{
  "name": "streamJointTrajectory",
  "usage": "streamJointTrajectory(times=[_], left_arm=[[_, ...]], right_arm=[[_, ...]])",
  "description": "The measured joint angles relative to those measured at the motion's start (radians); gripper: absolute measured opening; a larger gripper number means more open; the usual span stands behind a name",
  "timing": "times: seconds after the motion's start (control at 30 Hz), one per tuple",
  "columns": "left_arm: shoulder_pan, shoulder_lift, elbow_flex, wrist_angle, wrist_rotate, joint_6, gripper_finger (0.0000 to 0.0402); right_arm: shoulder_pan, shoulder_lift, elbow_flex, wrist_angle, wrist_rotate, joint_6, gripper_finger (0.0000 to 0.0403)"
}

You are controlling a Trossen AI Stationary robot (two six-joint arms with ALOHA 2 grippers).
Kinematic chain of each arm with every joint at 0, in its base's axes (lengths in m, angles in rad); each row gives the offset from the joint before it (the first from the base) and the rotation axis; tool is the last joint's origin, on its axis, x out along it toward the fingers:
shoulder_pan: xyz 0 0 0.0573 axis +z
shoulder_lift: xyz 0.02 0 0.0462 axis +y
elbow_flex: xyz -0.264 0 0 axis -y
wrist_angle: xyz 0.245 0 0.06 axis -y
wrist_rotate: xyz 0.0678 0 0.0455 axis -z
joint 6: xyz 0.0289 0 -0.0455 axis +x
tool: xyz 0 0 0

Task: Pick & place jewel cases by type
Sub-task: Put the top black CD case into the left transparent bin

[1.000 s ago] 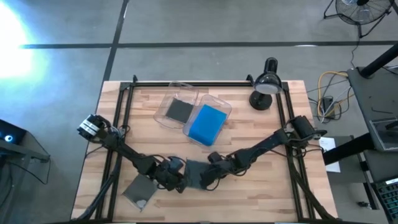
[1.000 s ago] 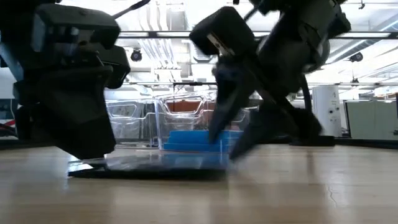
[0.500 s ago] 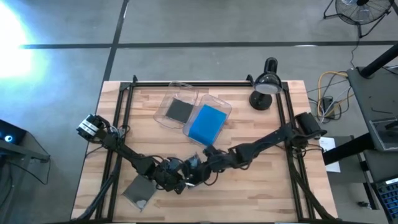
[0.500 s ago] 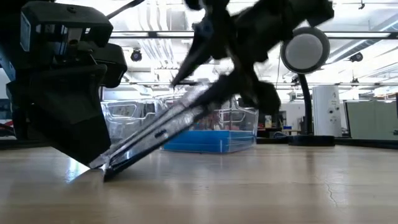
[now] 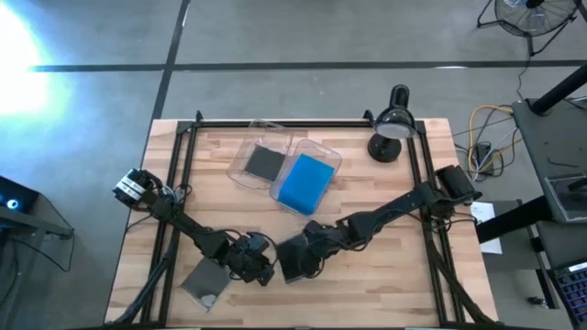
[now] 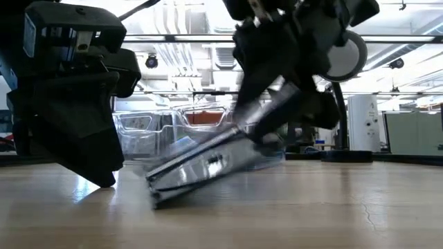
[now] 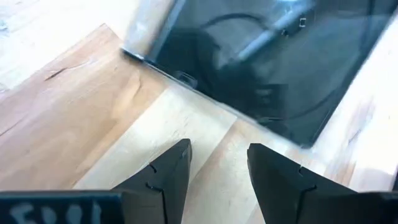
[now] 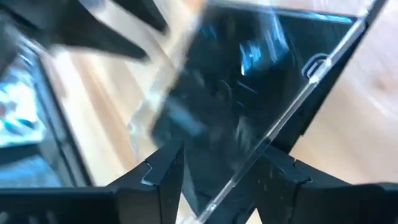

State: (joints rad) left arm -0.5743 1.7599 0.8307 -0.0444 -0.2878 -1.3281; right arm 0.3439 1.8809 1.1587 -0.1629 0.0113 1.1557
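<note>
A dark jewel case (image 5: pixel 292 260) stands tilted near the table's near edge, with its low edge (image 6: pixel 156 197) on the wood. My right gripper (image 5: pixel 310 249) is part open at its raised side. My left gripper (image 5: pixel 252 263) is open, just to the left of the case and apart from it; the case (image 7: pixel 261 56) lies ahead of its fingers. A second dark case (image 5: pixel 206 282) lies flat by the near left corner. One clear bin holds a dark case (image 5: pixel 264 161); the other holds a blue case (image 5: pixel 305 181). My right gripper (image 8: pixel 217 186) has the dark jewel case between its two fingers at the raised edge (image 8: pixel 214 165), the one on the right arm's side. It comes slanting down from the table's right. The case slopes down to the left from the fingers (image 6: pixel 266 121), its far edge resting on the table.
Two clear bins (image 5: pixel 240 172) stand side by side past the table's middle. A black desk lamp (image 5: pixel 390 128) sits at the far right corner. A black frame rail (image 5: pixel 179 174) runs along the table's sides. Bare wood lies to the right of the grippers.
The dark case lay flat between both grippers. My right gripper took hold of its right edge and lifted it, tipping the case up against my left gripper. It then drew back toward the table's right, sliding the case's low edge clear of the left fingers.
</note>
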Motion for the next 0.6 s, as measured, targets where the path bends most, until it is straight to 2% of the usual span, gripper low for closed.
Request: streamJointTrajectory(times=[0.17, 0.33, 0.43, 0.6], left_arm=[[0.0, 0.0, 0.0, -0.002, 0.0, 0.0, 0.0147], [0.0, 0.0, 0.0, -0.005, 0.0, -0.003, 0.0147], [0.0, 0.0, 0.0, -0.006, 0.0, -0.005, 0.0147], [0.001, 0.0, -0.001, -0.001, 0.0, -0.008, 0.0147]], right_arm=[[0.002, -0.022, 0.0, -0.105, -0.07, -0.044, 0.0155], [0.006, -0.067, -0.002, -0.214, -0.079, -0.079, 0.0153], [0.007, -0.116, -0.001, -0.194, -0.049, -0.144, 0.0155], [0.007, -0.223, 0.001, -0.219, 0.084, -0.188, 0.0164]])
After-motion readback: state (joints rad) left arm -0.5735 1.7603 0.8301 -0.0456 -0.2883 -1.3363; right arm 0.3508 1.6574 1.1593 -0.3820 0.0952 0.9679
